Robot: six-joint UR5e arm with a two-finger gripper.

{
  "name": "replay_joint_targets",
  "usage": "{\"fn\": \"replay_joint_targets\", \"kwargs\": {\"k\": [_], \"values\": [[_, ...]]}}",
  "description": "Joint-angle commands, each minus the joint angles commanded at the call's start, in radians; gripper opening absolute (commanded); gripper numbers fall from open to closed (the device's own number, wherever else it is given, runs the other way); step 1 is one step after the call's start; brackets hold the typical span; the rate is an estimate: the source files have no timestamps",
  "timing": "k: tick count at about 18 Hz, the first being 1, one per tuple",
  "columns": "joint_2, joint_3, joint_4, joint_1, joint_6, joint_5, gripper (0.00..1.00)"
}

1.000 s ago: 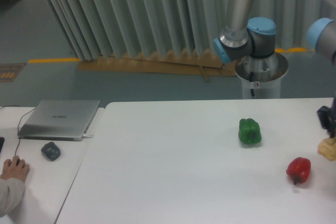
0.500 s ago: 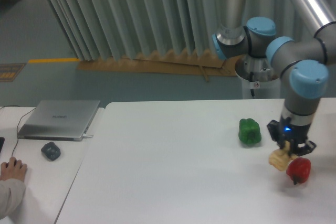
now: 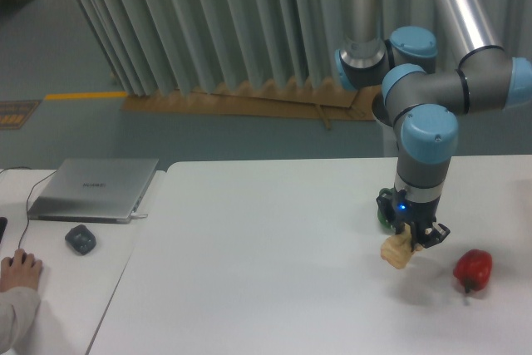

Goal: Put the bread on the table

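Note:
The bread [image 3: 396, 251] is a small pale tan chunk held in my gripper [image 3: 406, 239], which is shut on it well above the white table [image 3: 266, 272] at the right of middle. A faint shadow lies on the table below it. The green pepper [image 3: 383, 212] is mostly hidden behind the gripper. The red pepper [image 3: 473, 268] lies on the table to the right of the bread, apart from it.
A smaller white desk [image 3: 58, 280] at the left carries a silver laptop [image 3: 94, 189], a dark mouse-like object [image 3: 81, 239] and a person's hand [image 3: 20, 270]. The arm's base [image 3: 411, 114] stands behind the table's far right edge.
My gripper has carried the bread leftward from the table's right edge, past the red pepper, and now stands in front of the green pepper.

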Motion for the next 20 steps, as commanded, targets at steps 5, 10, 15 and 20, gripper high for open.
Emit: {"fn": "replay_joint_targets", "kwargs": {"k": [5, 10, 15, 20], "values": [[0.005, -0.005, 0.032, -0.003, -0.003, 0.073, 1.00], [0.034, 0.008, 0.041, 0.009, 0.003, 0.094, 1.00], [0.028, 0.031, 0.043, 0.029, 0.012, 0.157, 1.00], [0.025, 0.023, 0.054, 0.031, 0.048, 0.158, 1.00]]}}
